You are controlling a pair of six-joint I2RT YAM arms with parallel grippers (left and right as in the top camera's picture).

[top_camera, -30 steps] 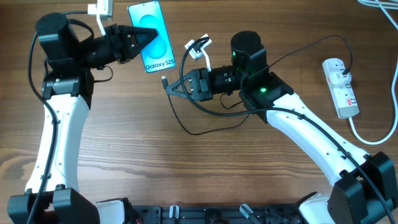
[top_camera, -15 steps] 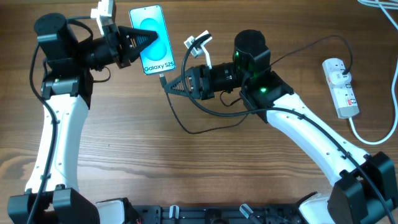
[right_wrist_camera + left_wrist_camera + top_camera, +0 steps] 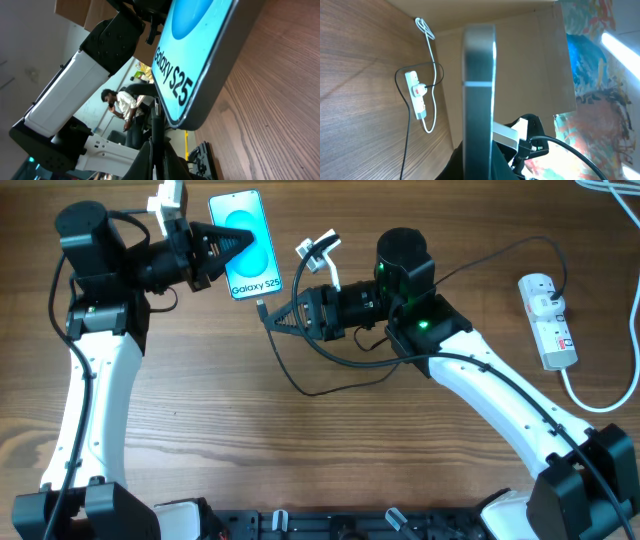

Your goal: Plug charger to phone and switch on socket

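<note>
Lettering "Galaxy S25" runs dark across the cyan screen of the phone (image 3: 256, 272), readable from overhead and again, large and slanted, in the right wrist view (image 3: 200, 45). The phone is up in the air above the back of the table (image 3: 300, 470), left of centre, gripped by the left gripper (image 3: 243, 240), whose fingers are closed on it. The left wrist view shows it edge-on (image 3: 479, 100).

Just below the phone's bottom edge, the right gripper (image 3: 270, 322) is clamped on the tip of the charger (image 3: 318, 393). The tip (image 3: 157, 131) points up at that edge, but whether it is in the port cannot be told. The black cable loops over the wood and runs off towards the socket (image 3: 548, 320). The socket lies well apart near the right edge, with a small red mark and a thick white cord (image 3: 590, 402). Bare wood spreads between the two arms towards the near edge.
</note>
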